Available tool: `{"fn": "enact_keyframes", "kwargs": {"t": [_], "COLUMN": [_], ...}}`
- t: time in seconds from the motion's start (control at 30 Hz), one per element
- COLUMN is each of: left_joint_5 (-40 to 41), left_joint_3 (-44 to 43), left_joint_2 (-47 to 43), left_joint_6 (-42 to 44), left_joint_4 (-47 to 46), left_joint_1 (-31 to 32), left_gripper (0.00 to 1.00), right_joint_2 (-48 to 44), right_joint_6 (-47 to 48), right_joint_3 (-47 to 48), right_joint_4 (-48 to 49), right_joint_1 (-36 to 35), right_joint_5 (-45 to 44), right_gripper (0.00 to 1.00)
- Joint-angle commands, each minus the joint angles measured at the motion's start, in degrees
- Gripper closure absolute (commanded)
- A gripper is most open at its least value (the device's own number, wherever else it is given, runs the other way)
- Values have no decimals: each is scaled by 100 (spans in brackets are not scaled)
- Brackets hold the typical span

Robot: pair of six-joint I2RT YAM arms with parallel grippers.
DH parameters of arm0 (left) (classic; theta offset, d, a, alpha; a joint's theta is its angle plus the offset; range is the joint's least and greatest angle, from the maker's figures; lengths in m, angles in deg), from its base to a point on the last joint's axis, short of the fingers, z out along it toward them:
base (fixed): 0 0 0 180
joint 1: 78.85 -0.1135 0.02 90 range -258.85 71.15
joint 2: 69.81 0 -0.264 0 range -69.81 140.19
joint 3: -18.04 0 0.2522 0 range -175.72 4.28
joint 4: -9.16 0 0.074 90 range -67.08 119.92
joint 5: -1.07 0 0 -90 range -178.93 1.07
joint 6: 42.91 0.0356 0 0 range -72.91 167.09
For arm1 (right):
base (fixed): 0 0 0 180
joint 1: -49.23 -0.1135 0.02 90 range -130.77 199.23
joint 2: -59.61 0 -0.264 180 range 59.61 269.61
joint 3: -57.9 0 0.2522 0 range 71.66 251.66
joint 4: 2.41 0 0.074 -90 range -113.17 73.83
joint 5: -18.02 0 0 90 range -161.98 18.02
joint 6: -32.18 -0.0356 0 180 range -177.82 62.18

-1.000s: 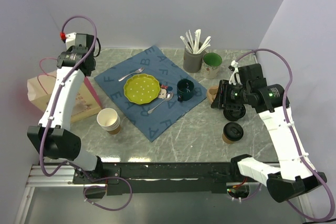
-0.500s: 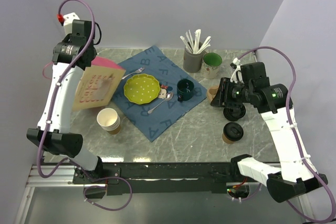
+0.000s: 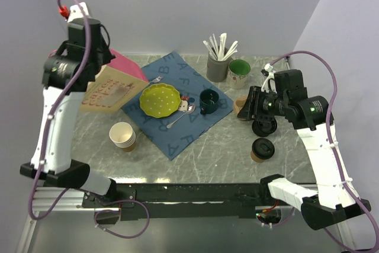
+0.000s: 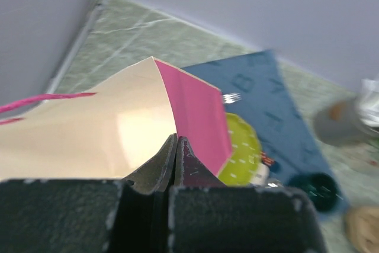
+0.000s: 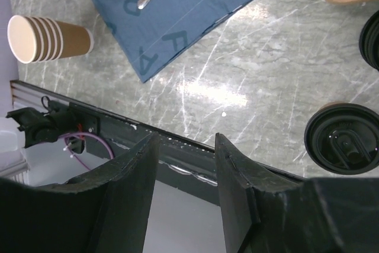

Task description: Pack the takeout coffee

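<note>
The takeout coffee [image 3: 261, 149], a brown paper cup with a black lid, stands on the marble table at the right front; the right wrist view shows it from above [image 5: 345, 146]. My right gripper [image 3: 247, 109] hovers behind it, open with nothing between its fingers [image 5: 186, 140]. My left gripper [image 4: 176, 140] is shut on the edge of a beige paper bag with pink sides [image 4: 118, 128]. That bag [image 3: 112, 90] hangs tilted in the air over the table's left side, next to the yellow plate.
A blue cloth [image 3: 177, 131] carries a yellow plate [image 3: 160, 99], cutlery and a dark green mug [image 3: 208, 101]. Stacked paper cups [image 3: 122, 135] stand front left. A straw holder [image 3: 218, 66] and a green-lined mug [image 3: 239, 72] stand behind. A loose black lid [image 3: 265, 125] lies under the right wrist.
The left arm has lifted the paper bag off the table's left edge and swung it up and rightward. The right arm has barely moved.
</note>
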Motion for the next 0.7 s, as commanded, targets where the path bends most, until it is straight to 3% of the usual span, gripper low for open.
{"fn": "enact_keyframes", "kwargs": {"t": [0.0,0.2,0.43,0.57,0.67], "left_joint_5": [-1120,-2857,-3835,-3899,-3969], "left_joint_3": [-471,-131,521,468,940], "left_joint_2": [-444,-883,-1508,-1525,-1744], "left_joint_6": [-98,-511,-1091,-1417,-1733], "left_joint_4": [214,497,425,812,681], "left_joint_1": [24,85,287,524,744], "left_gripper": [99,99,99,99,99], "right_joint_2": [-135,-241,-487,-636,-750], "right_joint_6": [54,-7,-51,-25,19], "right_joint_3": [197,145,-101,-172,-250], "right_joint_4": [245,360,439,360,342], "right_joint_1": [-35,-44,-35,-27,-35], "right_joint_5": [252,287,270,217,173], "right_gripper": [50,49,49,49,49]}}
